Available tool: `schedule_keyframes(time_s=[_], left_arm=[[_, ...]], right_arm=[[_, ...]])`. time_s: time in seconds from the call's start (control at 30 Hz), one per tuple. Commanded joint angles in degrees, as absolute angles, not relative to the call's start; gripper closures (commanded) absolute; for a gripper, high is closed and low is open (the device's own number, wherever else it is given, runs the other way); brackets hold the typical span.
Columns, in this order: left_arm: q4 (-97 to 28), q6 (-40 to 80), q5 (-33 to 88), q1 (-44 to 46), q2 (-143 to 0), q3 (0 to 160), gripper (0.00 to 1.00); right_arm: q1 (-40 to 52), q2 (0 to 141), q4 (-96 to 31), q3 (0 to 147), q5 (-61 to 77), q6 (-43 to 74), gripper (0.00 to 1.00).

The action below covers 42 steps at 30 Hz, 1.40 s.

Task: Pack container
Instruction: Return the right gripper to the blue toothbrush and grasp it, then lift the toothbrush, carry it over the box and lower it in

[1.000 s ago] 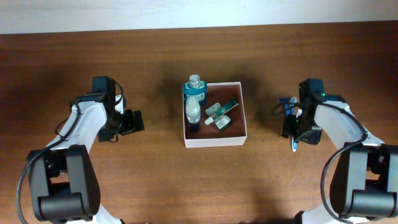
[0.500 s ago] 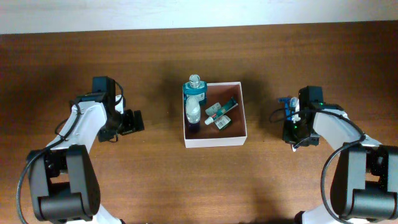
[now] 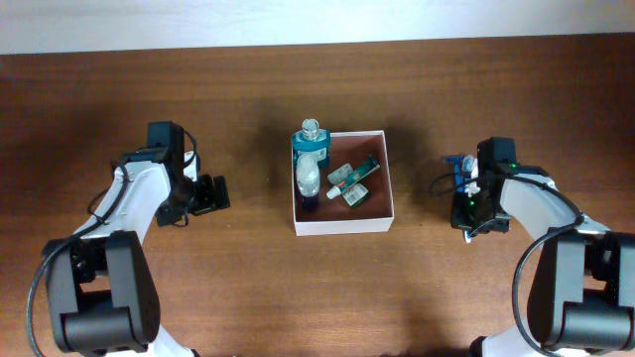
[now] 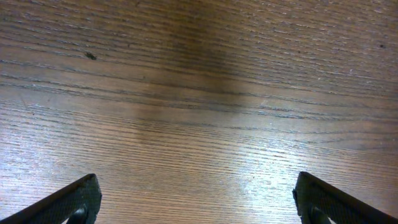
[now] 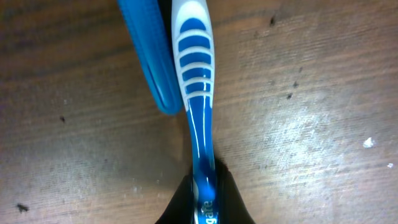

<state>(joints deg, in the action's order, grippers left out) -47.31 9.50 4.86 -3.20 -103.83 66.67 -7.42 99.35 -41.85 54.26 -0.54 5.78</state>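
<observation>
Now the right end effector (image 5: 204, 200) has dropped onto the toothbrush (image 5: 199, 118) and clenches its handle, right of the container (image 3: 342, 226) at mid-worktop (image 3: 248, 288). The left end effector (image 4: 199, 202) stays released, well left. Carrying the toothbrush into the container likely comes next.

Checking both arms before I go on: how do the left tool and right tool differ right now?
The left tool is open, its fingers wide apart; the right tool is shut. The left tool holds nothing, only table showing between its fingers; the right tool grips a blue-and-white toothbrush by its handle. Both sit outside the container, one on each side.
</observation>
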Motion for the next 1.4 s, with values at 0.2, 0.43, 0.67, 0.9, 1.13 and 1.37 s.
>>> schedule_keyframes(time_s=[0.2,0.43,0.67,0.9,1.13,1.37], left_arm=[[-47.33,9.39,4.67,-3.38,-104.14,66.46,0.01],[-47.33,9.39,4.64,-3.38,-104.14,66.46,0.01],[-47.33,9.39,4.67,-3.38,-104.14,66.46,0.01],[-47.33,9.39,4.64,-3.38,-104.14,66.46,0.01],[-47.33,9.41,4.64,-3.38,-104.14,66.46,0.01],[-47.33,9.39,4.64,-3.38,-104.14,66.46,0.01]], right_arm=[[-7.64,92.99,-43.68,53.58,1.06,6.26,0.96],[-7.62,85.6,-45.69,53.58,1.06,6.26,0.96],[-6.63,77.52,-49.43,53.63,1.37,8.32,0.96],[-1.61,70.26,-51.94,54.68,3.05,13.26,0.96],[8.08,68.93,-52.49,57.71,3.05,19.2,0.96],[16.23,68.95,-48.49,59.96,2.98,25.8,0.96]])
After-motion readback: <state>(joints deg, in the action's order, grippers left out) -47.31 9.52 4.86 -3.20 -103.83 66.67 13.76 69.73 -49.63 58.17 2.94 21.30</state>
